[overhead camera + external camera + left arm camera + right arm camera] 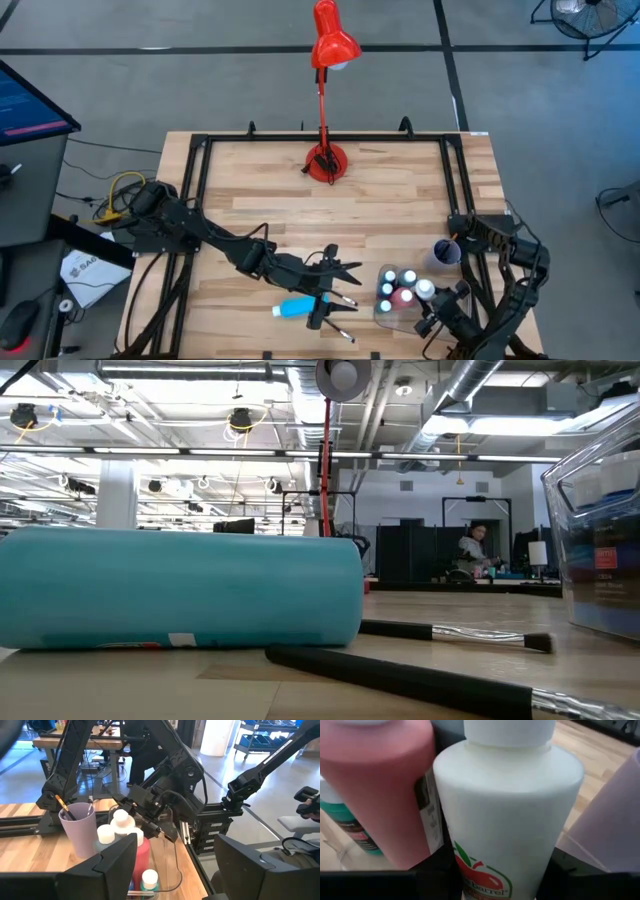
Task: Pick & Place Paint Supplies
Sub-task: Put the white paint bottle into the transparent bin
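A white bottle with a white cap stands upright among other bottles in the clear tray at the near right. My right gripper is shut on it. A pink-red bottle is close beside it. A teal tube lies on its side on the table near the front edge, with two dark paintbrushes beside it. My left gripper hovers open above the table, just beyond the tube, with nothing between its fingers. My right gripper pinches the white bottle's body between its two fingers, one on each side. It comes slanting down from the table's near right side. The bottle stays upright inside the tray. Whether its base rests on the tray floor is hidden.
A lilac cup holding a brush stands just beyond the tray. A red desk lamp has its base at the far middle. Black frame rails run along the table's left, far and right edges.
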